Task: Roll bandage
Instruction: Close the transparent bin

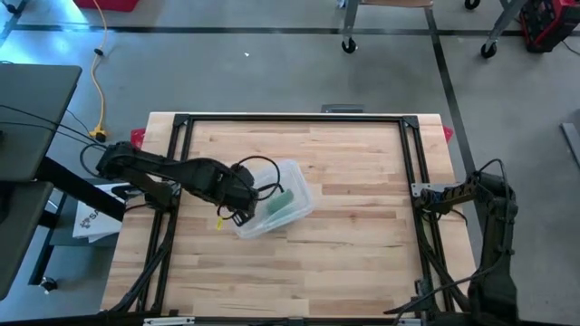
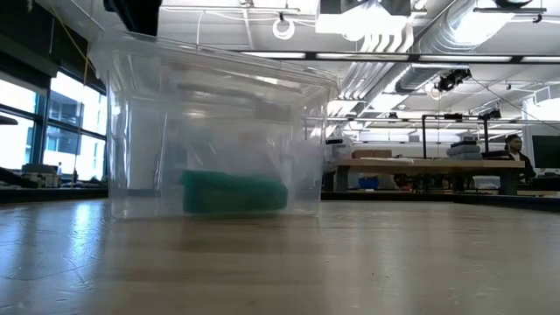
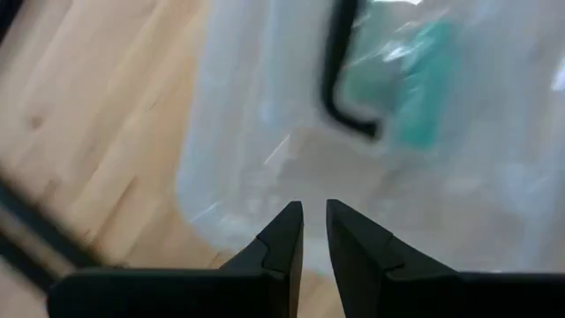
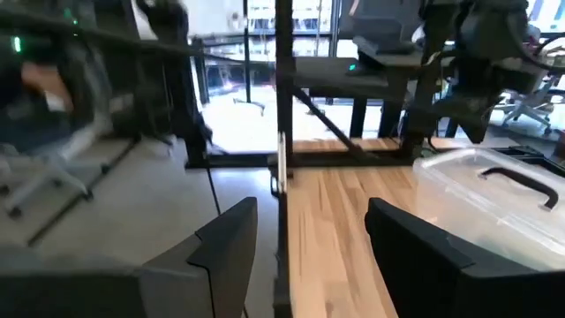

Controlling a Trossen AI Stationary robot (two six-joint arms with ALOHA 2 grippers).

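We saw the green bandage roll (image 1: pixel 278 203) lying inside a clear plastic box (image 1: pixel 294 181) with a black handle (image 3: pixel 340 79), just left of the wooden table's (image 1: pixel 344 254) centre. The left gripper (image 1: pixel 237 210) hung at the box's nine o'clock edge, its fingers (image 3: pixel 282 234) drawn nearly together with a thin gap, clamped on nothing we could see. The right gripper (image 4: pixel 309 234) waited at the table's five o'clock edge, well apart from the box, fingers spread and empty.
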